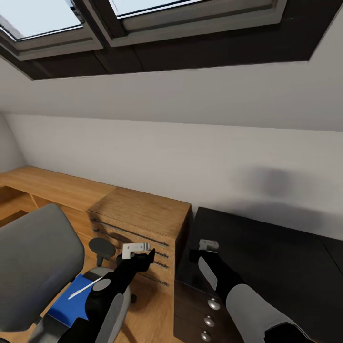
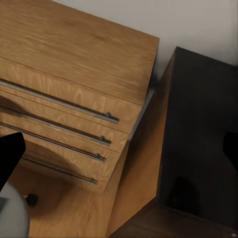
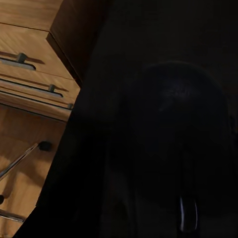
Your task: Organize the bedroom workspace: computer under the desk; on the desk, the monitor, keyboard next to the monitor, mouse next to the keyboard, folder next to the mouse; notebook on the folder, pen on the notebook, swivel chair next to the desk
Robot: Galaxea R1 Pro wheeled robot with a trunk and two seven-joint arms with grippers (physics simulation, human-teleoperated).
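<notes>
Left pincer (image 1: 137,248): grip state cannot be told, hovers before wooden drawers (image 1: 138,233) | blue folder (image 1: 71,305) with white pen (image 1: 85,287) below-behind it on swivel chair (image 1: 33,267) | black desk (image 1: 267,267) opposite | advice: descend slowly, pinch folder edge, keep level.

Both arms (image 1: 119,281) forward, low

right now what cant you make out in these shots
- Folder on the chair, head view: partly covered by the left arm and cut by the chair's edge; the white stick on it is too thin to identify.
- Left gripper, right gripper, head view: too small to tell open or shut.
- Desk, right wrist view: too dark; the rounded shape on it is unclear.
</notes>
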